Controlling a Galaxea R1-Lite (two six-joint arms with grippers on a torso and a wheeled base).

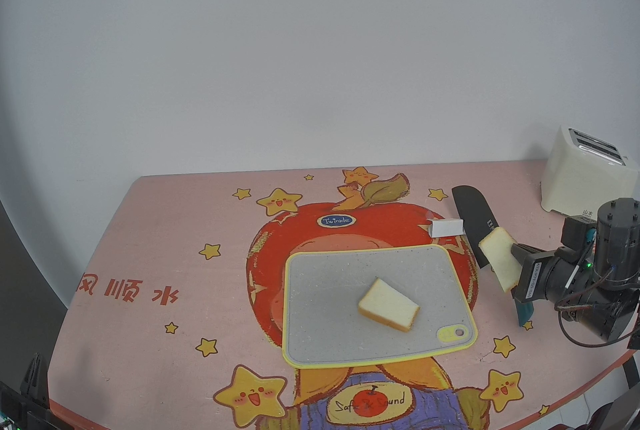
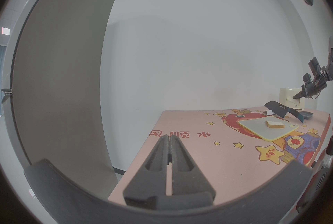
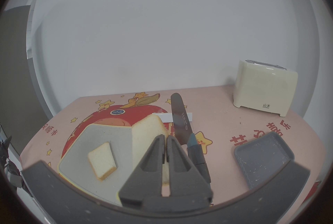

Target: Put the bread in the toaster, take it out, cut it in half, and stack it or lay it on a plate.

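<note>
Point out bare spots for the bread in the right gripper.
Free: cutting board left of the bread half on it; table left of the board; grey plate. Crowded: beside the board's right edge, knife and white block.

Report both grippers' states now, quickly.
Left gripper: shut, holding nothing.
Right gripper: shut on a bread half.

This is looking like a bare test room, not a home kitchen: plain white walls (image 1: 320,38) are enclosing a pink cartoon-printed table (image 1: 133,265) that is carrying a toaster (image 1: 587,175) and a cutting board (image 1: 320,298), and a grey panel (image 2: 59,79) is standing nearby.
</note>
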